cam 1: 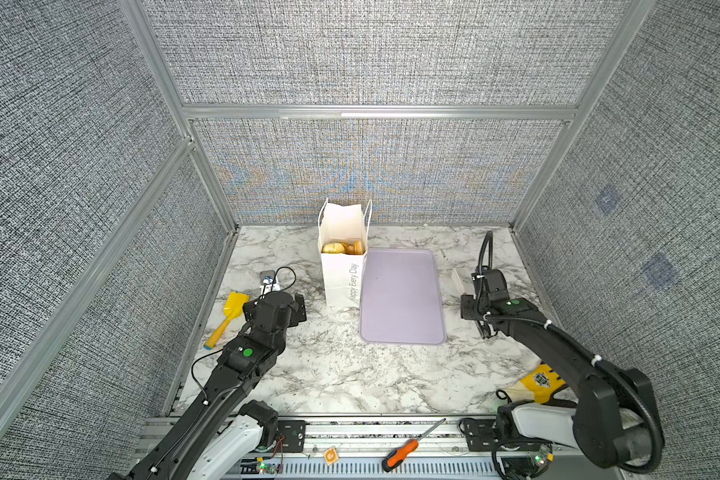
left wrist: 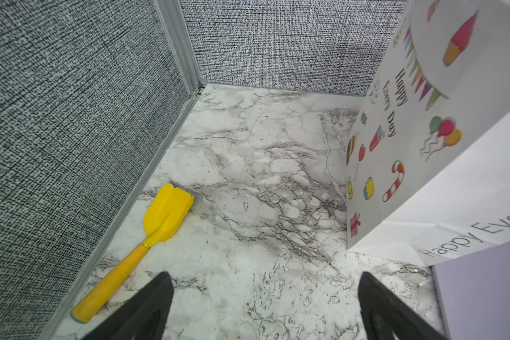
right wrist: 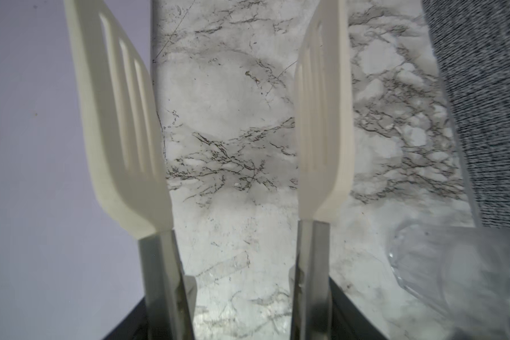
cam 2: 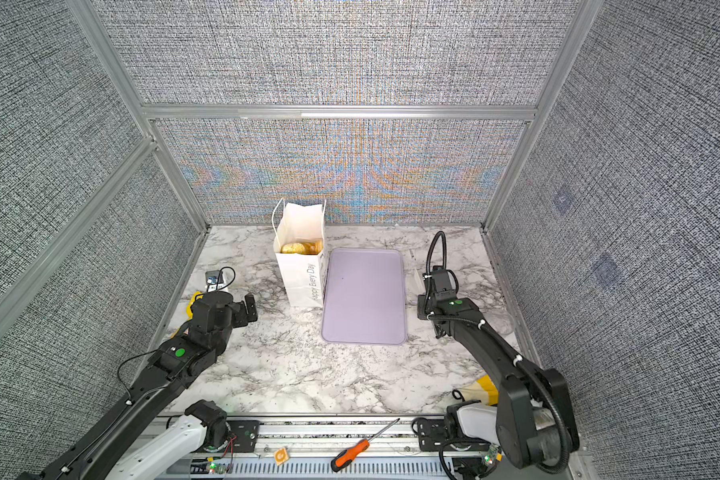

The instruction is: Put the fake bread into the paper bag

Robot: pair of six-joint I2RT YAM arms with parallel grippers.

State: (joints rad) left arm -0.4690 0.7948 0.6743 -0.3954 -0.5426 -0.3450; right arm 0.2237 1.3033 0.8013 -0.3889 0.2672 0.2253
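Marble tabletop lies bare in a broad band between the near short edge of the lilac tray and the front rail, and again between the two arms. The paper bag stands upright near the back wall with its mouth open and its narrow lettered side facing the camera head. Its base is just beside the tray's left long edge; whether they touch I cannot tell. The fake bread lies inside the bag, below its rim, golden tops showing in both top views.

The left claw is spread wide with only marble between its tips. It hangs over the strip between the bag's picture-printed face and the yellow scoop, which lies along the foot of the left side wall.

The right claw grips the two metal arms of white slotted tongs. The tong blades stand apart over the gap between the tray's right long edge and the right wall. A clear plastic vessel lies by that wall near the blades. A screwdriver rests on the front rail.
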